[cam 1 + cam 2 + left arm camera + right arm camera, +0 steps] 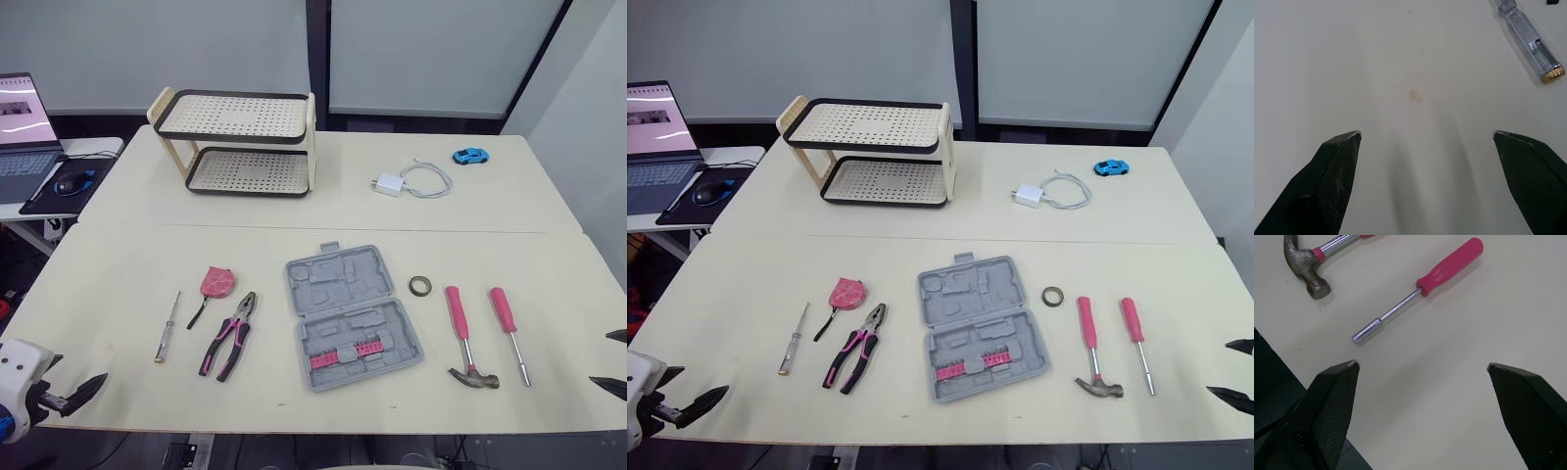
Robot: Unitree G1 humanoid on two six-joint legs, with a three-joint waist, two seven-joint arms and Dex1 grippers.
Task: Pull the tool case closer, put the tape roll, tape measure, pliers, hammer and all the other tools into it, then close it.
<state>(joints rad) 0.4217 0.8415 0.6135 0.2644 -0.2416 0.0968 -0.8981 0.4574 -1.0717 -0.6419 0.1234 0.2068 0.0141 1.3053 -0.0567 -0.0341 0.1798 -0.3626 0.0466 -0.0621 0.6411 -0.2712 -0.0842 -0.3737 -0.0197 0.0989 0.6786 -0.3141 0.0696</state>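
Cream table (294, 220) spreads ahead. At its near edge the left gripper (1425, 134) and right gripper (1422, 364) hover with fingers spread wide, holding nothing. Just beyond, from left to right, lie a clear-handled screwdriver (168, 328), tape measure and pliers, then the open grey tool case (351, 315) mid-table, then the tape roll (421, 285), hammer (464, 338) and pink-handled driver (510, 333). Farther back are a two-tier rack (240, 142), a charger (389, 184) and a blue toy car (471, 155).

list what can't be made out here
Pink-handled steel hammer, right wrist view: handle cut off by top edge.
Clear-handled screwdriver, left wrist view: shaft cut off by top edge.
Pink bits in grey plastic tool case, left eye view: too small to identify.
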